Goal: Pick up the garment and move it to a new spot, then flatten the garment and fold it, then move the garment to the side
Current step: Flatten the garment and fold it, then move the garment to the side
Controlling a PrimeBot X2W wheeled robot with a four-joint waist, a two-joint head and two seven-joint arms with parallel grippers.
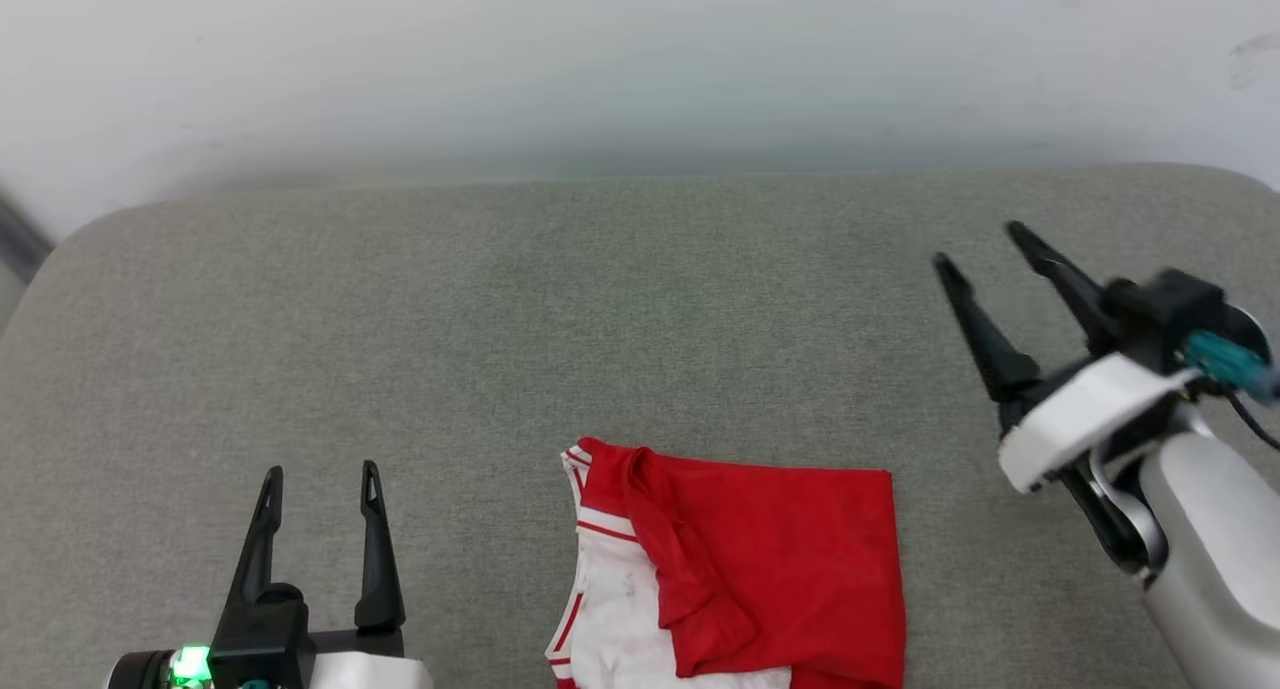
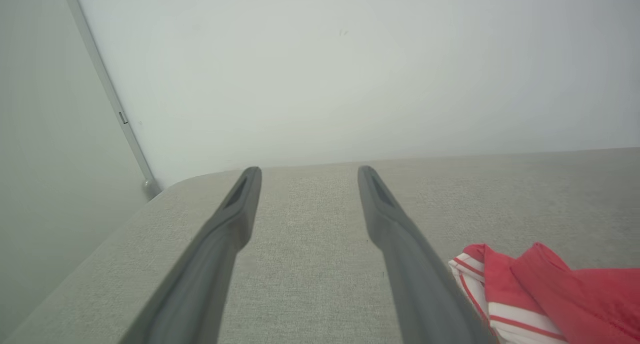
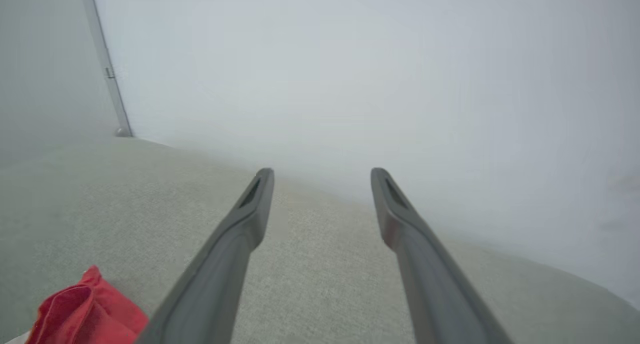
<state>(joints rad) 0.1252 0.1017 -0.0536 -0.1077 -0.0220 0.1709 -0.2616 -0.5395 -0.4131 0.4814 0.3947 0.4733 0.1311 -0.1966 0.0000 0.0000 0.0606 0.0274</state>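
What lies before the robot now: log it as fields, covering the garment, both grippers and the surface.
red T-shirt: folded, white sleeve with red striped trim at its left, lying free
left gripper: open, empty, left of the shirt, apart from it
right gripper: open, empty, right of the shirt, apart from it
surface: grey fabric cushion

Garment [image 1: 760,559] on padded surface [image 1: 600,319] at near-centre edge, left gripper [image 1: 321,469] to its left, right gripper [image 1: 978,244] to its right and farther back, both clear of it, wall [image 1: 600,69] behind surface.
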